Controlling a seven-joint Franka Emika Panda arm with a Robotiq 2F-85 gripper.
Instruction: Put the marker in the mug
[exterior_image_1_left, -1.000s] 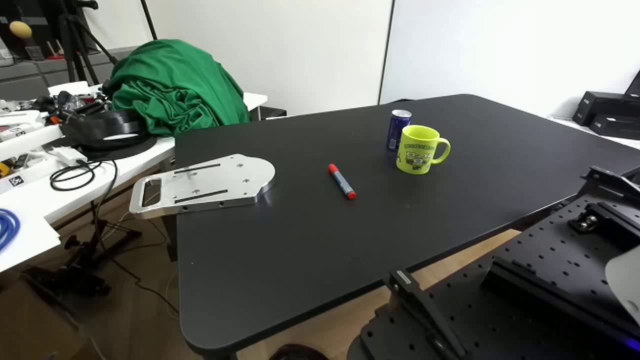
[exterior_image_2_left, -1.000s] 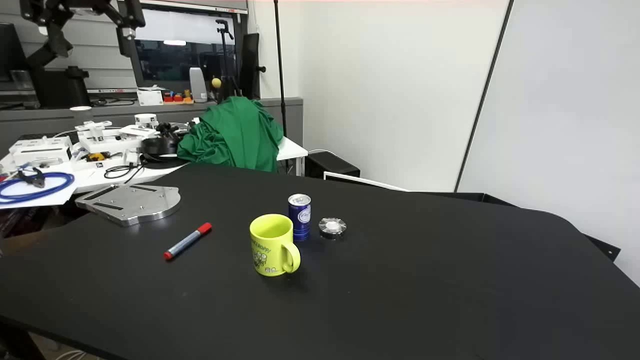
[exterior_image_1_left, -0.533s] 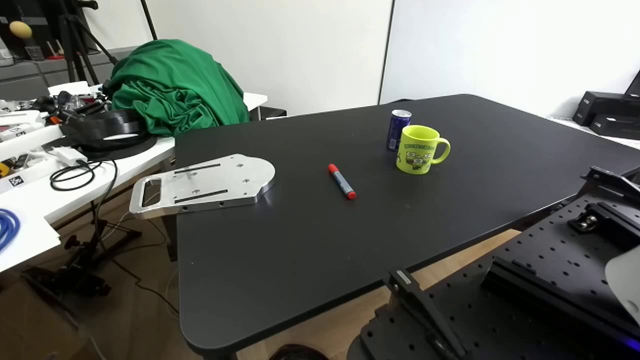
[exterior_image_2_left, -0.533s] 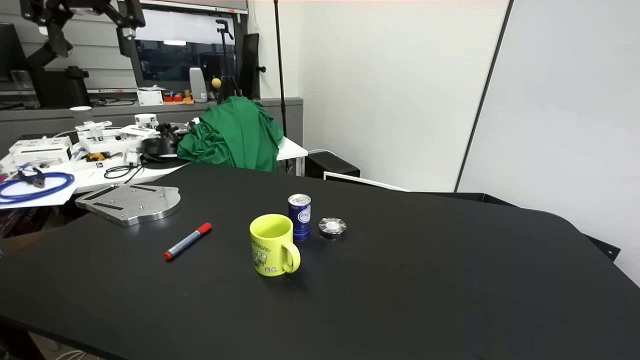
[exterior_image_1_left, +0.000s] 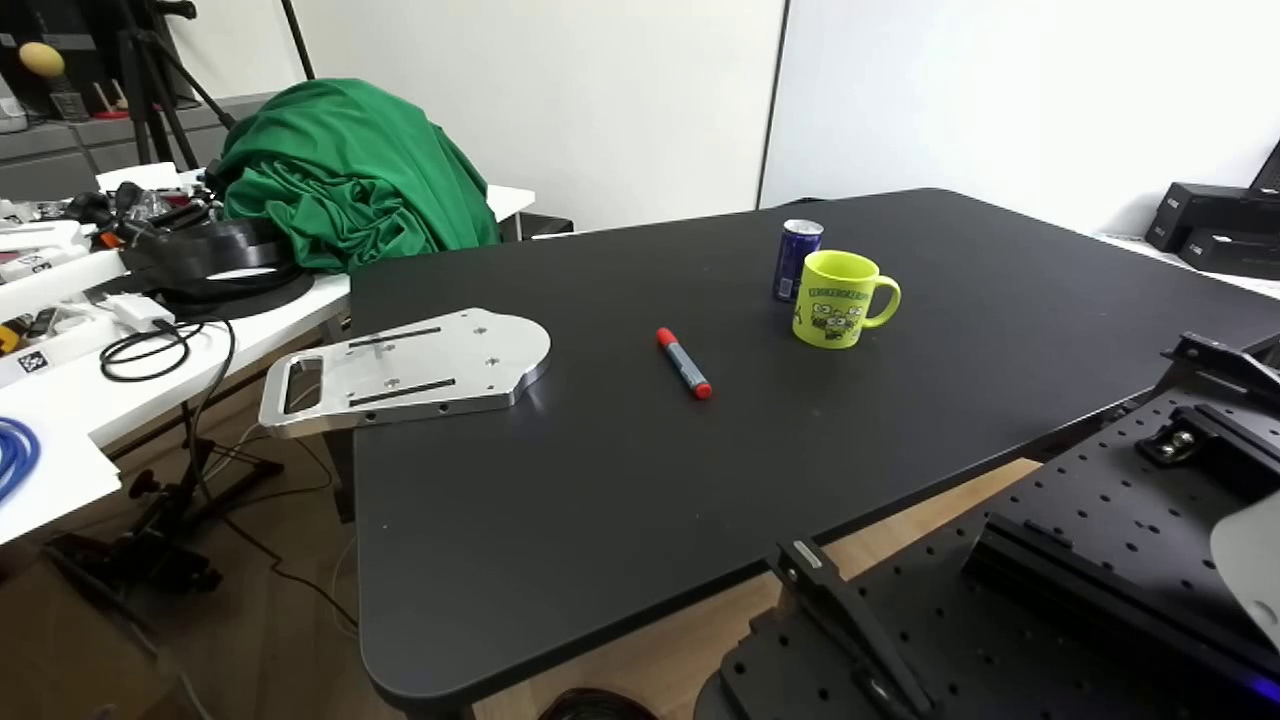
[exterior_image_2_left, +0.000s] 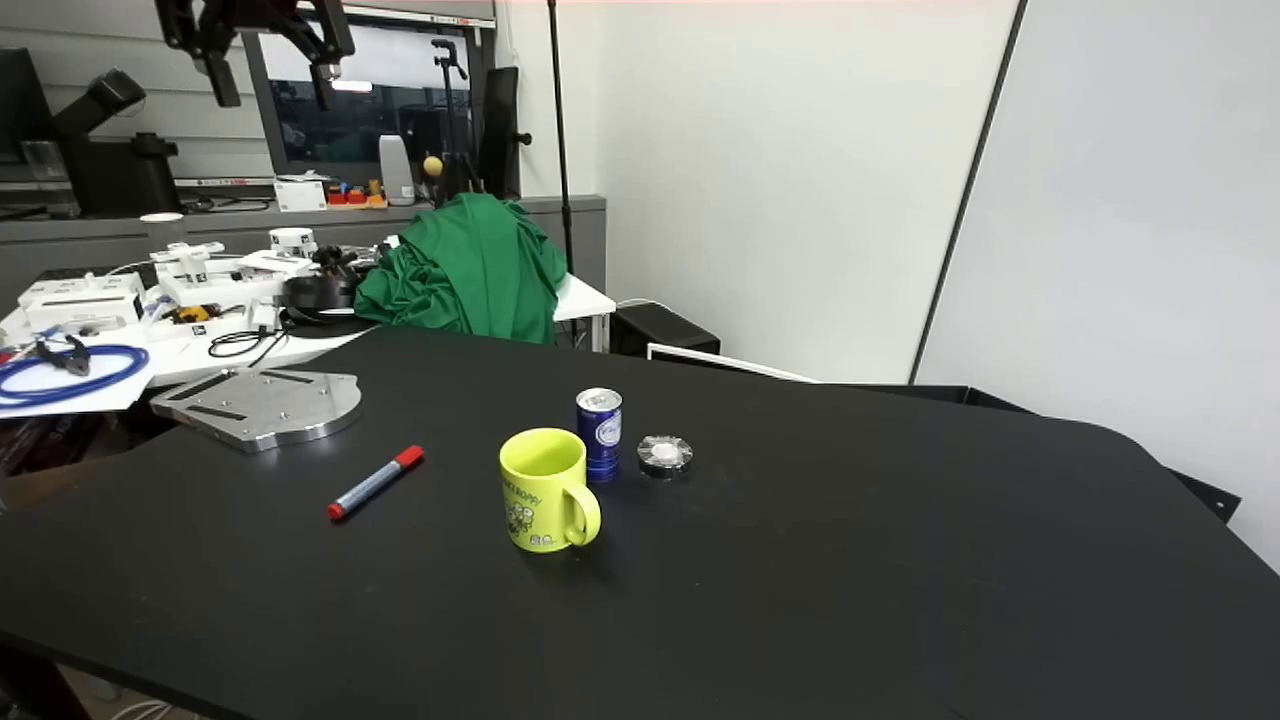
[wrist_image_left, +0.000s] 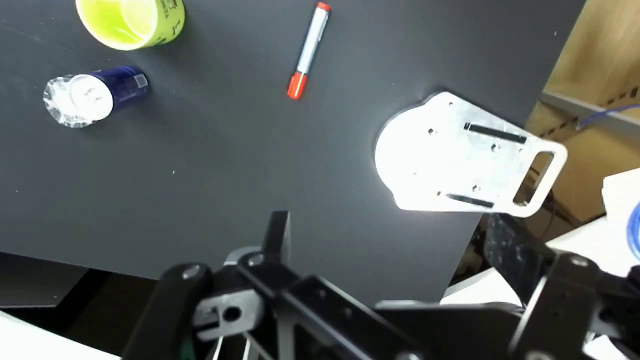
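The marker, with red ends and a grey-blue body, lies flat on the black table in both exterior views (exterior_image_1_left: 684, 362) (exterior_image_2_left: 376, 483); it also shows at the top of the wrist view (wrist_image_left: 309, 50). The yellow-green mug stands upright with its handle to the right in both exterior views (exterior_image_1_left: 828, 305) (exterior_image_2_left: 535, 500). In the wrist view the mug (wrist_image_left: 171, 20) is cut off at the top left. My gripper (exterior_image_2_left: 275, 95) is high above the table at the top left of an exterior view. In the wrist view the gripper (wrist_image_left: 390, 240) is open with nothing between its fingers.
A blue can (exterior_image_2_left: 600, 440) stands right beside the mug, and a clear-wrapped roll (exterior_image_2_left: 665, 456) lies next to the can. A silver metal plate (exterior_image_1_left: 430, 365) overhangs the table's edge. A side table with a green cloth (exterior_image_1_left: 350, 180) and clutter stands beyond that edge.
In an exterior view my gripper has moved to the right and turned a little over the last half second. The marker, mug and other objects have not moved.
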